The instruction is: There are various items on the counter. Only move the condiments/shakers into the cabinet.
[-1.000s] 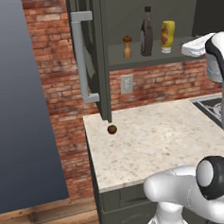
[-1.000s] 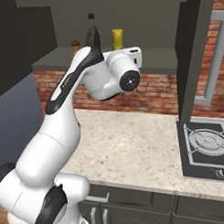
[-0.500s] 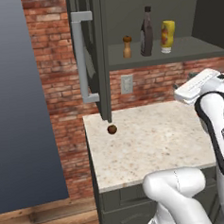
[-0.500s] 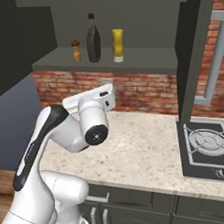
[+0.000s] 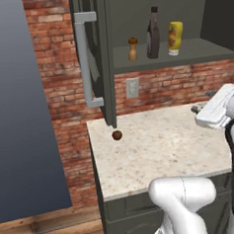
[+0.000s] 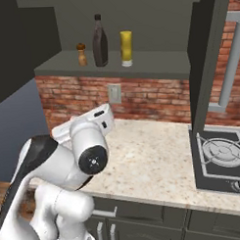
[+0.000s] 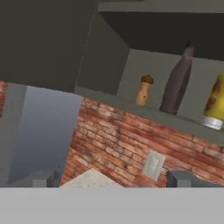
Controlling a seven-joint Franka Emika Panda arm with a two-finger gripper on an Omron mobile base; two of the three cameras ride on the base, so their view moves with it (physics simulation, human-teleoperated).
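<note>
- the wooden shaker (image 5: 132,48), the tall dark bottle (image 5: 152,33) and the yellow squeeze bottle (image 5: 174,38) all stand upright in a row on the cabinet shelf (image 5: 203,51), shaker leftmost and squeeze bottle rightmost in the left base view, each a little apart from its neighbour.
- the small round brown ball (image 5: 117,135) lies on the tabletop (image 5: 161,150) near its back left corner, just below the lower edge of the open cabinet door (image 5: 101,65). it is no condiment, so it looks rightly left there.
- judged from this layout, the sorting appears complete: nothing that belongs in the cabinet remains on the tabletop.
- the gripper (image 7: 112,178) hangs above the tabletop, well below the shelf and pointing up toward it; the hand view shows two dark finger tips far apart at its lower edge with nothing between them, so the jaws are apart and hold nothing.
- risk: the bottles sit toward the front of the shelf. any upward swing of the arm toward it could clip the dark bottle, which is tall and slim and would topple easily, likely taking the shaker or squeeze bottle with it.
- risk: the open door with its long bar handle (image 5: 87,61) juts out over the tabletop's left end; a wide sideways sweep could strike it.
- risk: a low pass along the tabletop could nudge the ball, which would roll freely and might drop off the edge.
</note>
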